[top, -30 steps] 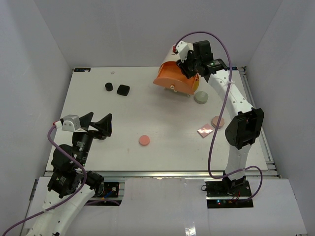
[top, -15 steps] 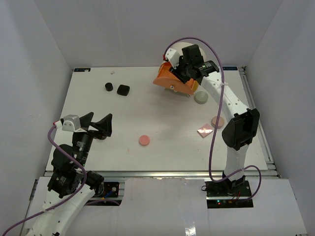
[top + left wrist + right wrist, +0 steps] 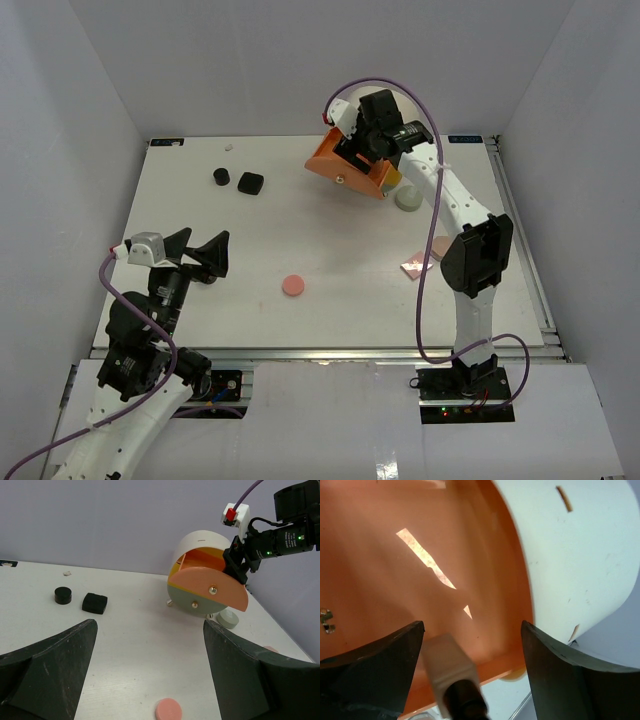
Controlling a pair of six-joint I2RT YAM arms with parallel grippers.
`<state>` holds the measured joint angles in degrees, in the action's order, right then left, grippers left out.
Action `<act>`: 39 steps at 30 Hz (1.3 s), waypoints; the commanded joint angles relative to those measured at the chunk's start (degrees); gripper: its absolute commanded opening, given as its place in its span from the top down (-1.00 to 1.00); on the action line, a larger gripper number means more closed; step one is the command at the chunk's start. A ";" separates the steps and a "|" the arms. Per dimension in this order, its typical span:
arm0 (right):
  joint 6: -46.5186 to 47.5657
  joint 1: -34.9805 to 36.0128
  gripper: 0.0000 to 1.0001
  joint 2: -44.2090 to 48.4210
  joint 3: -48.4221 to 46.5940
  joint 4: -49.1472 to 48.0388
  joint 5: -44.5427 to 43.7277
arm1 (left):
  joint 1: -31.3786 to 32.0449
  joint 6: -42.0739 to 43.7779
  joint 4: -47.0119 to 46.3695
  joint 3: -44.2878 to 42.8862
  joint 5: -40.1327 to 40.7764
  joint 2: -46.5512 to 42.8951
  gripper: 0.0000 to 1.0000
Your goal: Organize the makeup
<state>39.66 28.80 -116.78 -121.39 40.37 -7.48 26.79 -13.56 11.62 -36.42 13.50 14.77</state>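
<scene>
Two sets of jaws stand wide: left gripper [image 3: 150,626] above the table [image 3: 300,225], right gripper [image 3: 472,626] over the orange drawer [image 3: 347,170], holding nothing.

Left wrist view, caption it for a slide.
Right pincer at the cream box, orange drawer open; black jars and pink compact lie loose.

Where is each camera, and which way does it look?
Top external: above, behind the arms, looking down at the table; both arms show.
Left wrist: on the left arm, facing across the table toward the cream drawer box; open left gripper fingers frame it.
Right wrist: nose-close to the orange drawer; right gripper fingers at the bottom.
Shared: top and left wrist both show the pink round compact.
</scene>
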 commanded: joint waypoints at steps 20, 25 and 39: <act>-12.20 -6.98 -0.64 14.37 2.50 -6.01 28.33 | -0.24 -0.26 0.00 -0.07 -0.79 0.61 -0.96; -12.93 -14.86 -0.48 26.37 25.02 -17.33 47.34 | -0.24 -0.32 0.07 -0.14 -1.29 0.70 -0.96; -1.17 -21.57 -0.47 26.48 45.30 -39.22 67.81 | -0.24 -0.41 0.16 -0.03 -0.86 1.32 -0.96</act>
<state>36.98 7.77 -87.69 -74.35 9.71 55.51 26.79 -13.58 11.64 -36.40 12.84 15.28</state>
